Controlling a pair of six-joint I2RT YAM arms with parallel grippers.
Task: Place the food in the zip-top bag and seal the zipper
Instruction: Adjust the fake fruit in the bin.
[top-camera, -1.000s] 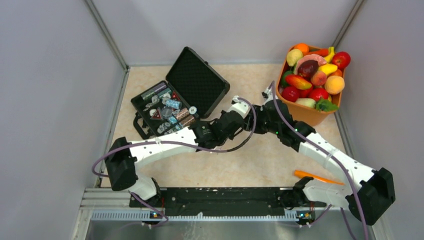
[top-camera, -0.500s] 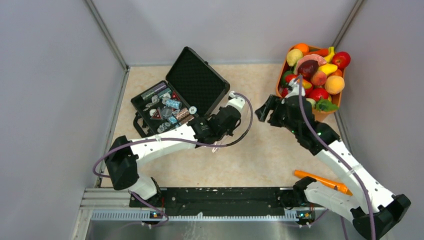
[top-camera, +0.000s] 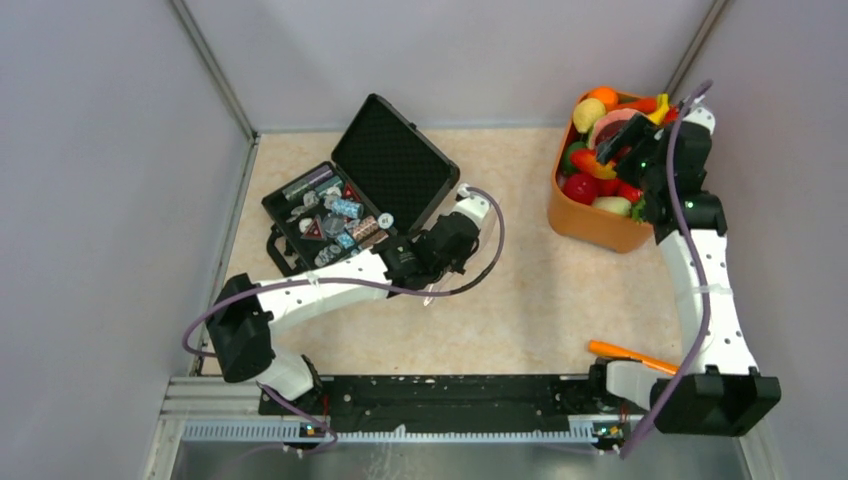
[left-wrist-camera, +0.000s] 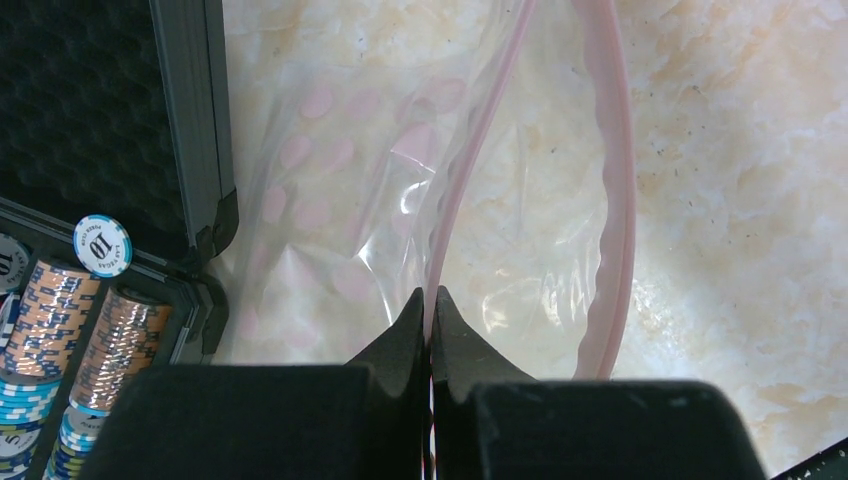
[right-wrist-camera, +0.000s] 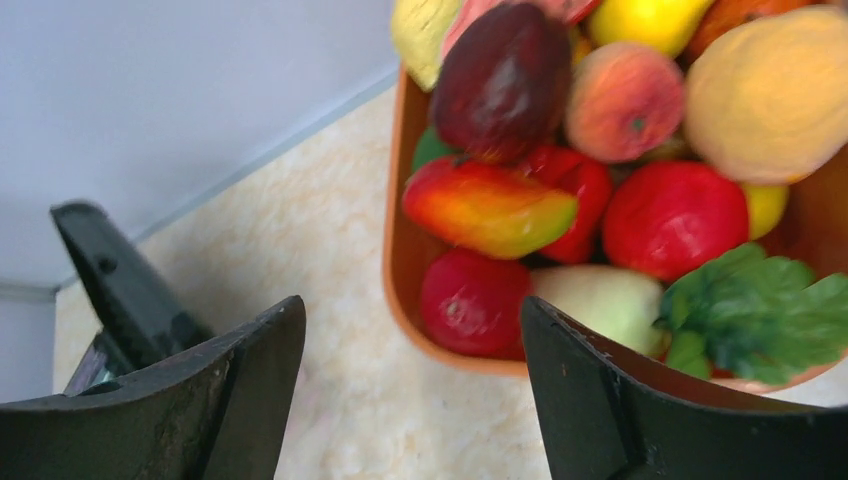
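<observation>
The zip-top bag (left-wrist-camera: 340, 190), clear with pink spots, hangs from my left gripper next to the black case, its mouth open. My left gripper (left-wrist-camera: 431, 300) is shut on the near lip of the pink zipper (left-wrist-camera: 470, 170). The far lip (left-wrist-camera: 615, 200) bows away. In the top view the left gripper (top-camera: 445, 255) sits in the middle of the table, and the bag barely shows there. The food (top-camera: 610, 165) is piled in an orange bowl (top-camera: 590, 225) at the back right. My right gripper (top-camera: 620, 145) hovers over it, open and empty. In the right wrist view the right gripper (right-wrist-camera: 410, 370) is above the bowl rim (right-wrist-camera: 400, 250), near a red apple (right-wrist-camera: 472, 303).
An open black case (top-camera: 350, 200) of poker chips stands at the back left; its corner (left-wrist-camera: 200, 200) touches the bag. An orange carrot-like stick (top-camera: 635, 355) lies near the right arm's base. Grey walls close the table on three sides.
My right arm has swung from beside the left gripper at mid-table to above the bowl at the back right. The left gripper stayed put and still pinches the zipper.
</observation>
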